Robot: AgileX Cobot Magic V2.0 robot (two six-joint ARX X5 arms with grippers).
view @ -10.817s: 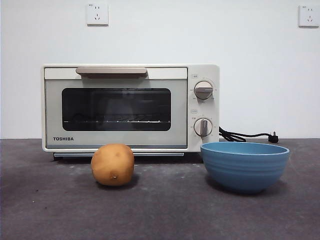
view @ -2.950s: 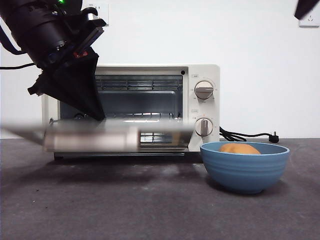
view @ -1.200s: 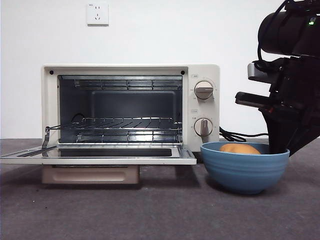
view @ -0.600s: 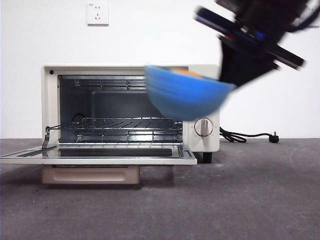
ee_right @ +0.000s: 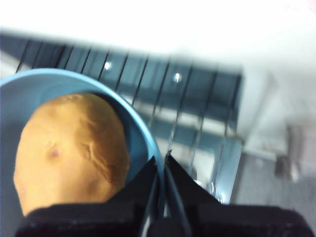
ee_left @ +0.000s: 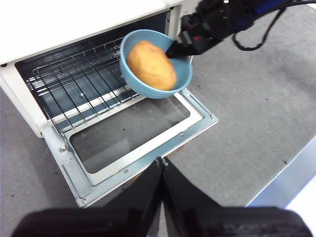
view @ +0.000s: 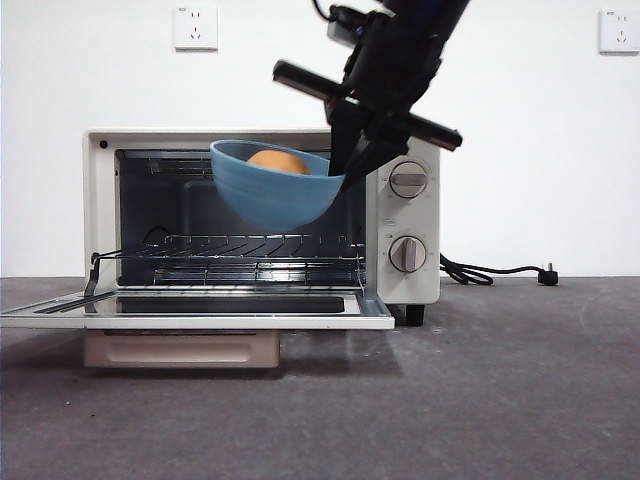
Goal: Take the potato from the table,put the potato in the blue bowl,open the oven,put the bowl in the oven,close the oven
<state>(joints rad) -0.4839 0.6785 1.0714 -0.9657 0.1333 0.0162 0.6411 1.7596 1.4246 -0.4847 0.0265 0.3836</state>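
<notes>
The blue bowl [view: 272, 195] hangs tilted in the air in front of the oven's [view: 405, 285] open mouth, above the wire rack [view: 250, 245]. The potato [view: 278, 161] lies inside it. My right gripper [view: 345, 168] comes down from above and is shut on the bowl's right rim. The right wrist view shows its jaws [ee_right: 163, 157] pinching the bowl's rim [ee_right: 143, 136] beside the potato [ee_right: 69, 148]. My left gripper [ee_left: 161, 161] hovers shut and empty out in front of the lowered oven door [ee_left: 133, 143], looking down on the bowl [ee_left: 180, 81] and potato [ee_left: 150, 64].
The oven door [view: 200, 310] lies flat and sticks out over the table [view: 480, 400] toward the front. A black power cord [view: 490, 272] trails to the right of the oven. Two knobs [view: 407, 180] sit on its right panel. The table's edge [ee_left: 284, 180] shows in the left wrist view.
The right gripper has lifted the bowl with the potato off the table at the right and carried it left, up to the oven's opening. The oven door stays open.
</notes>
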